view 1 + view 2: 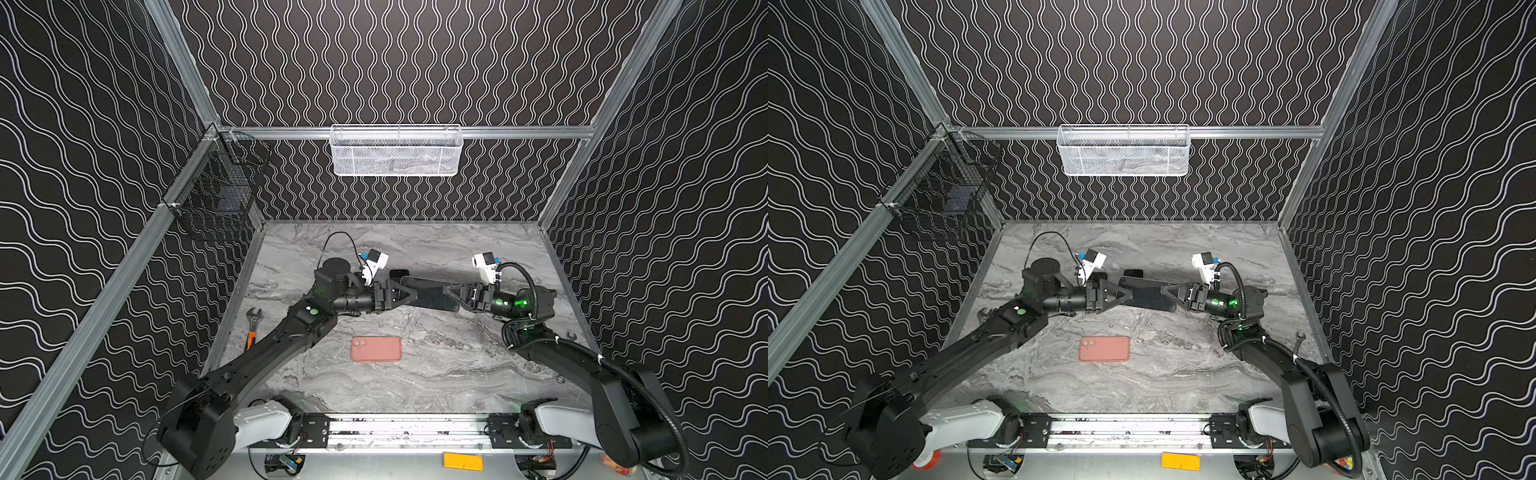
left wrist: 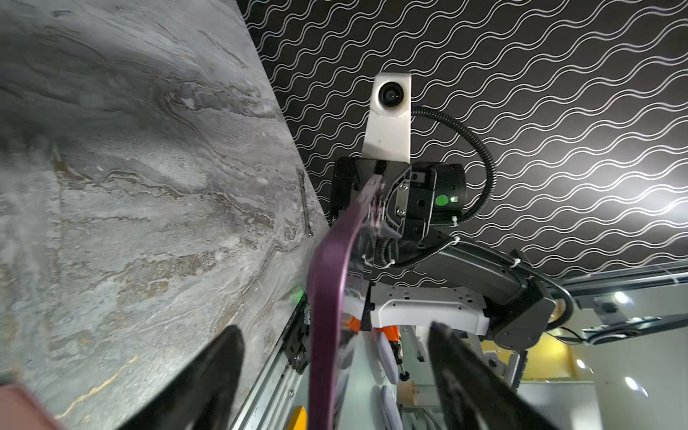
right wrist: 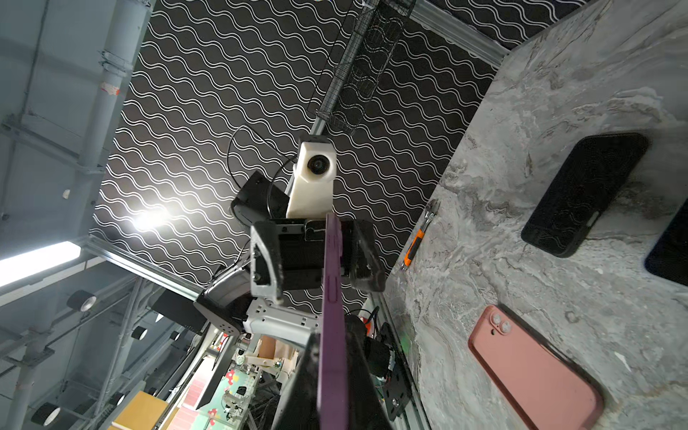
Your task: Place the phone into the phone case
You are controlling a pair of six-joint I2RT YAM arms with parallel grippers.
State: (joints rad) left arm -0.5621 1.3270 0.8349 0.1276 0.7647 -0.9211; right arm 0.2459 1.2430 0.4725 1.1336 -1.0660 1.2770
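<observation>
Edge-on purple phone (image 2: 327,298) sits between the spread fingers (image 2: 212,372) of the left gripper (image 2: 333,329), its far end clamped by the right gripper (image 2: 374,208).

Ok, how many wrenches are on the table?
2: an orange-handled adjustable wrench at the table's left edge, and a small spanner at its right edge. Others may be hidden.

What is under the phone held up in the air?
The marble table, with a black phone peeking out past the far edge of the held phone. In both top views the held phone covers the rest of the black phone and whatever else lies below.
</observation>
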